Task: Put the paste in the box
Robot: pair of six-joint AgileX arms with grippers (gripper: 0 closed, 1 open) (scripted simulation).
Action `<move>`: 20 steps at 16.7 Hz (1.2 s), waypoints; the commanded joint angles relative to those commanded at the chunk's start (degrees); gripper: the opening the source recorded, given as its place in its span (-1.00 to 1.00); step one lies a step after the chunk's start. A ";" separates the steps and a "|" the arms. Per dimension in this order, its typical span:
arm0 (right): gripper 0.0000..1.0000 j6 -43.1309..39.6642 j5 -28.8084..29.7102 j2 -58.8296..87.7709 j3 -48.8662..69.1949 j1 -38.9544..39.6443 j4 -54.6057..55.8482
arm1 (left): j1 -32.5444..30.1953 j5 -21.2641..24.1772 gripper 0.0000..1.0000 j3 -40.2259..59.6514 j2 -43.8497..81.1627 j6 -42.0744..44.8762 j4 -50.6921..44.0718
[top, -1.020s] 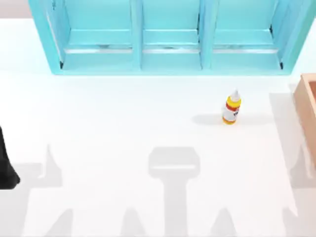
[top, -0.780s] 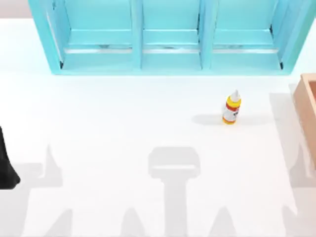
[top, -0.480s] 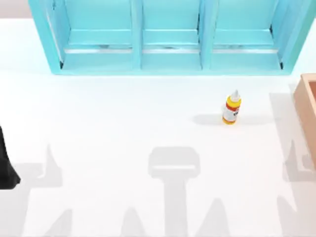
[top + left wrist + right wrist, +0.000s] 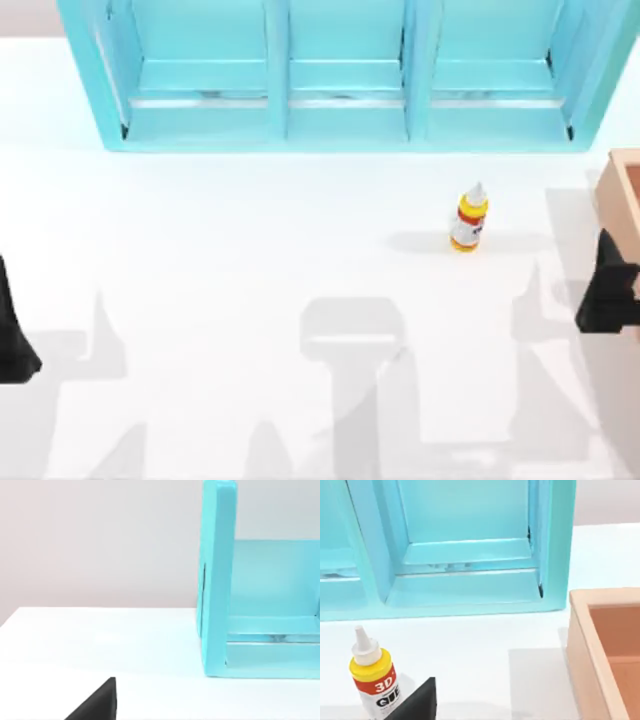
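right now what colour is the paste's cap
Yellow, with a white nozzle on the paste; the right wrist view shows it best.

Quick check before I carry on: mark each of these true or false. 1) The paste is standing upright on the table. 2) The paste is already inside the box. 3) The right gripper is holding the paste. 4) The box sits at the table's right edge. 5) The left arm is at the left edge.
1) True: the paste stands upright, nozzle up.
2) False: it stands on the bare table, left of the box.
3) False: the right gripper is near the box, apart from the paste.
4) True.
5) True: the left gripper sits there, away from the paste.
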 joint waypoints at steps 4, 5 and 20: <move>1.00 1.89 8.21 22.23 3.66 8.17 15.62 | 0.00 0.00 1.00 0.00 0.00 0.00 0.00; 1.00 2.11 10.08 27.57 4.68 9.94 19.56 | 0.00 0.00 1.00 0.00 0.00 0.00 0.00; 1.00 -2.78 24.41 77.33 18.30 21.26 61.93 | 0.00 0.00 1.00 0.00 0.00 0.00 0.00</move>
